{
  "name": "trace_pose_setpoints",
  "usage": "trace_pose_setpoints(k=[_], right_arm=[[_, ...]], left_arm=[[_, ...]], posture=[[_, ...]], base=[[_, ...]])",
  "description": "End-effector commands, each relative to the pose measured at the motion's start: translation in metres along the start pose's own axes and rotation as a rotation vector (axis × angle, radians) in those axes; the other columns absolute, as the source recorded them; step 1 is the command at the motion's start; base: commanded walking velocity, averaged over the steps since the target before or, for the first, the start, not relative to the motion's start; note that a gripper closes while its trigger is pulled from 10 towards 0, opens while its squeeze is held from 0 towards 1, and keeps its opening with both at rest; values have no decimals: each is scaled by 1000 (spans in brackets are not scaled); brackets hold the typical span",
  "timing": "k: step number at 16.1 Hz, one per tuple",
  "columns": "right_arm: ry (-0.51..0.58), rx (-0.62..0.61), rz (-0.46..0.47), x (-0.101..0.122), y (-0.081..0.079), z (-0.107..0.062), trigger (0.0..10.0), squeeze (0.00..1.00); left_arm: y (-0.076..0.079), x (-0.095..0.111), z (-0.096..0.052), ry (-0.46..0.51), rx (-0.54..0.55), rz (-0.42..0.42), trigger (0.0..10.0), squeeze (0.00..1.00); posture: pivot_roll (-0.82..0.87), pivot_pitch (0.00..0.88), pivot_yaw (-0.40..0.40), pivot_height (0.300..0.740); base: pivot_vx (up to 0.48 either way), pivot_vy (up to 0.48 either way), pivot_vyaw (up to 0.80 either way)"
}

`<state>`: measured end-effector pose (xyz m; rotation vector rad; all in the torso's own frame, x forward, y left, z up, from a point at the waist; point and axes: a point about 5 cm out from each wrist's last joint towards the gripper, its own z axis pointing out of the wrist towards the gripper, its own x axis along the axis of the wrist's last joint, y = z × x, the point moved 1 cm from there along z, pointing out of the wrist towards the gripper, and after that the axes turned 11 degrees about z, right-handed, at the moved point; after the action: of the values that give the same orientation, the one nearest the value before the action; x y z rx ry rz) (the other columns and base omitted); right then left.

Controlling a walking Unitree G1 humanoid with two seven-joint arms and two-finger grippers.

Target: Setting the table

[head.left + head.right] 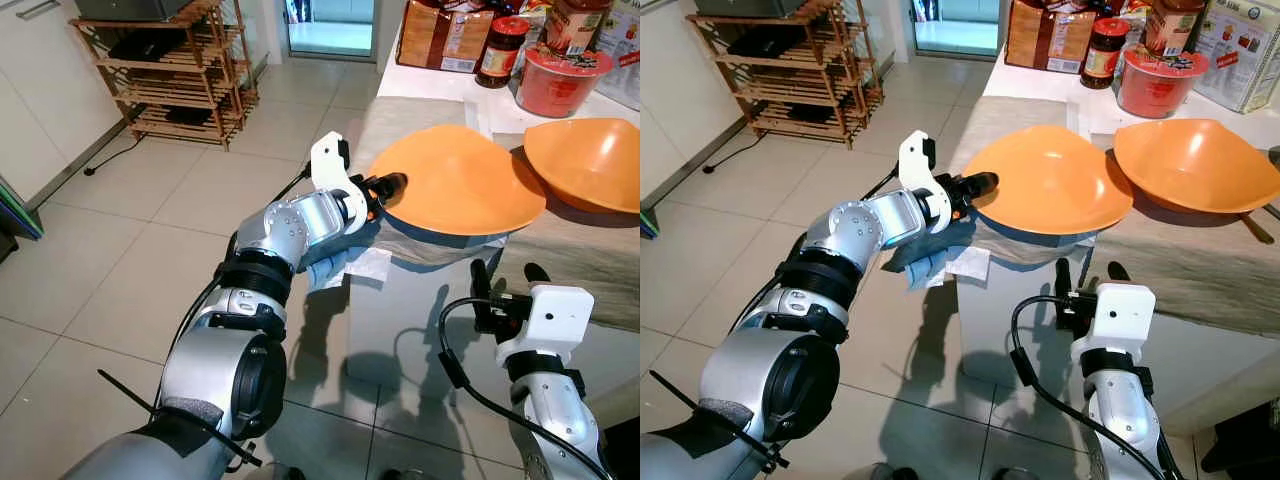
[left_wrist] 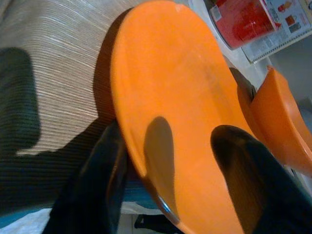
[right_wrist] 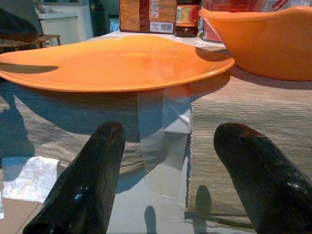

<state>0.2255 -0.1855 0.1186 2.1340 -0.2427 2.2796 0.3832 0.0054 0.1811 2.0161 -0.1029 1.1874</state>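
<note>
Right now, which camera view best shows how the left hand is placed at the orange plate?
The left wrist view: the orange plate has its rim between the left hand's fingers. Both eye views show that small and side-on; the right wrist view shows the plate's far edge.

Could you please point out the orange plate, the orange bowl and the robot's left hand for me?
orange plate [image 1: 460, 180], left eye view, middle of its upper face.
orange bowl [image 1: 590, 160], left eye view, inside of its hollow.
left hand [image 1: 385, 192], left eye view, between the fingertips at the plate's rim.
</note>
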Motion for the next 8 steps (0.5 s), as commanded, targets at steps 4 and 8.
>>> trace_pose_setpoints(k=[4,8], right_arm=[[5,1,1,3,-2,-2,10000,0],[4,4,1,2,-2,-1,10000,0]], left_arm=[[9,-31,11,-73,-13,-80,0,0],[4,-37,13,-61,-6,-77,0,0]], posture=[[-168,85,85,740],[-172,76,85,740]], base=[[0,0,0],[0,0,0]])
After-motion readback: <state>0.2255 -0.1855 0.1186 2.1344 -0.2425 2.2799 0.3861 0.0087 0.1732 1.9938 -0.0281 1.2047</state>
